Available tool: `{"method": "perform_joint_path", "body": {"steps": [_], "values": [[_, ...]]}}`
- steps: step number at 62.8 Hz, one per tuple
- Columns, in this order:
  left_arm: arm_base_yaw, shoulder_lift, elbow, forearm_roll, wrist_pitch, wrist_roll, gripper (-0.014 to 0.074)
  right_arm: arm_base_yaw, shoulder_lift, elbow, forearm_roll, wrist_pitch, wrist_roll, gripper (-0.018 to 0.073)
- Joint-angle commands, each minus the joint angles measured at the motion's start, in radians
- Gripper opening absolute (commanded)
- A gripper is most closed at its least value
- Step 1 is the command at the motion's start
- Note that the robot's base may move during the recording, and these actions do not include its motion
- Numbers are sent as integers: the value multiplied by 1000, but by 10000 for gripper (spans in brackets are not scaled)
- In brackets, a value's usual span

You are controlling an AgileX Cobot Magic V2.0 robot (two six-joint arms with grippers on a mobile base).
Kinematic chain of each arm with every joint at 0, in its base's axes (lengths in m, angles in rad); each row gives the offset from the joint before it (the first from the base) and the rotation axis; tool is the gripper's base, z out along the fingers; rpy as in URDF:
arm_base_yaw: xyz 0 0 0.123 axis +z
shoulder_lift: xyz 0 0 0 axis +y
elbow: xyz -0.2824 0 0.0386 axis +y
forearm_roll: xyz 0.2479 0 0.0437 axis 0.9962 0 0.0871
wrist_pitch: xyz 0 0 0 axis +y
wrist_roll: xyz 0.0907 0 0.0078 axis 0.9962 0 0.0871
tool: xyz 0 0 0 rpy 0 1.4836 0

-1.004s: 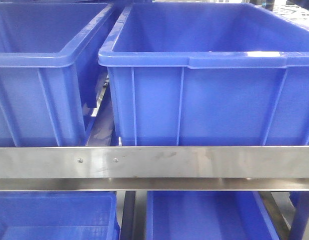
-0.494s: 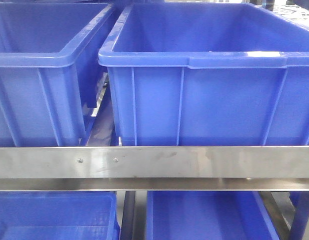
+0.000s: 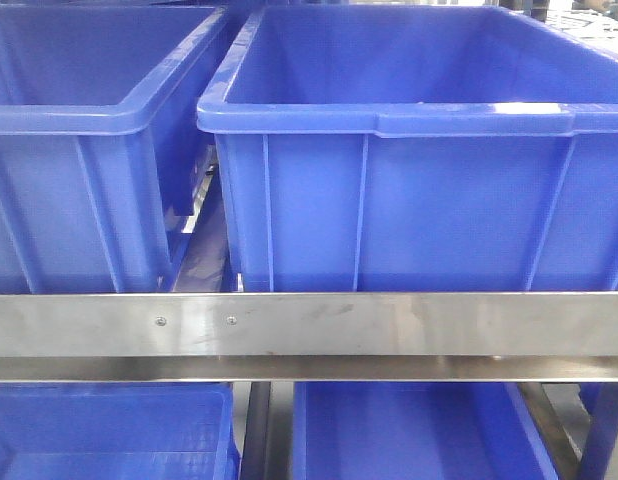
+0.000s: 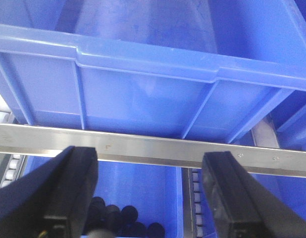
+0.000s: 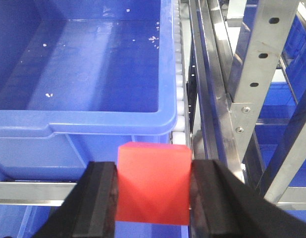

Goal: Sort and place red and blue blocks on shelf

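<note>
Only the right wrist view shows a task block: the red block (image 5: 153,183) is pinched between the jaws of the right gripper (image 5: 153,191), pads touching its two side faces, held just in front of and below the near rim of a big blue bin (image 5: 93,121) on the shelf (image 5: 252,89). The blue block shows in no view. That bin's floor carries only a few pale specks. To its right run a white roller track and perforated steel posts, with a narrow gap between bin wall and posts.

The left wrist view shows the left gripper (image 4: 150,198) with jaws spread wide and nothing between them, facing a steel rail (image 4: 158,148) under another blue bin (image 4: 143,89). Through the gap below the rail, a lower bin (image 4: 143,183) holds several dark rounded objects, too dim to identify.

The front view shows neither gripper: two upper bins side by side, the left bin (image 3: 79,190) and the larger right bin (image 3: 409,200), a narrow gap between them, both behind a horizontal front rail (image 3: 389,325) with two screws. Two more blue bins sit on the tier beneath; their contents cannot be seen
</note>
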Motion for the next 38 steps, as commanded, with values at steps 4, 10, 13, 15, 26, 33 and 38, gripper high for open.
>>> {"method": "perform_joint_path", "body": {"steps": [4,10,13,15,26,33,38], "values": [[-4,5,-29,3,-82,-6,125,-7,1,-28,-7,-88,-1,57],[-4,5,-29,3,-82,-6,125,-7,1,-28,-7,-88,-1,57],[-4,5,-29,3,-82,-6,125,-7,1,-28,-7,-88,-1,57],[-4,5,-29,3,-82,-6,125,-7,1,-28,-7,-88,-1,57],[-4,5,-29,3,-82,-6,125,-7,1,-28,-7,-88,-1,57],[-4,5,-29,3,-82,-6,125,-7,1,-28,-7,-88,-1,57],[-4,5,-29,3,-82,-6,125,-7,1,-28,-7,-88,-1,57]]}}
